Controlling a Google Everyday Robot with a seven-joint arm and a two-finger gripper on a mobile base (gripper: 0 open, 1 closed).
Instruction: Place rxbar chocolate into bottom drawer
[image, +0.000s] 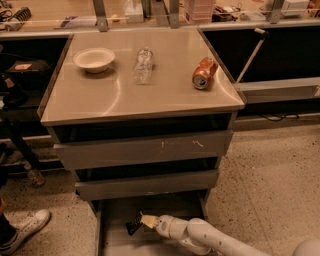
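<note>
Noting the gripper pinching the shiny black rxbar chocolate, we saw it above the flat grey floor of the bottom drawer.

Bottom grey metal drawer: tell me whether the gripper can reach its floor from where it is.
Probably yes. The pulled-out lowest grey metal drawer lies open beneath the gripper, which hangs low over it holding the shiny black snack bar; nothing visible lies between them.

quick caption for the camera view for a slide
Gripper holding the rxbar chocolate low over the open bottom drawer.
</note>
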